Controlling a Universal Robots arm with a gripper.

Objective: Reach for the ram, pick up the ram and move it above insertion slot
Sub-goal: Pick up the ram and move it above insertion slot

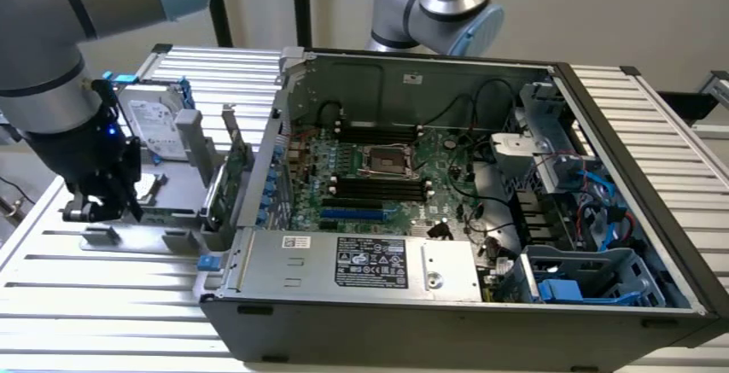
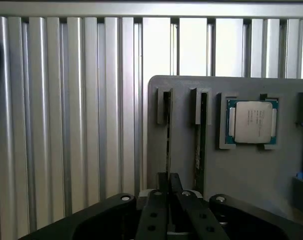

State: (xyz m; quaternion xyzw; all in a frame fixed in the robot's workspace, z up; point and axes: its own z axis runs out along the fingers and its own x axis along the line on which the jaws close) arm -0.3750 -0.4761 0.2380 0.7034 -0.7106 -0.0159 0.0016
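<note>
Exterior view: the black gripper (image 1: 101, 211) is held low over a grey holder plate (image 1: 171, 187) at the exterior view's left; the long black insertion slot (image 1: 376, 187) lies well apart. Wrist view: the long, thin green ram (image 2: 168, 135), upright over the plate, is clamped between the fingers (image 2: 162, 181).

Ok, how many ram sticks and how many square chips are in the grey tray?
ram sticks: 1
square chips: 1
Total in the tray: 2
</note>
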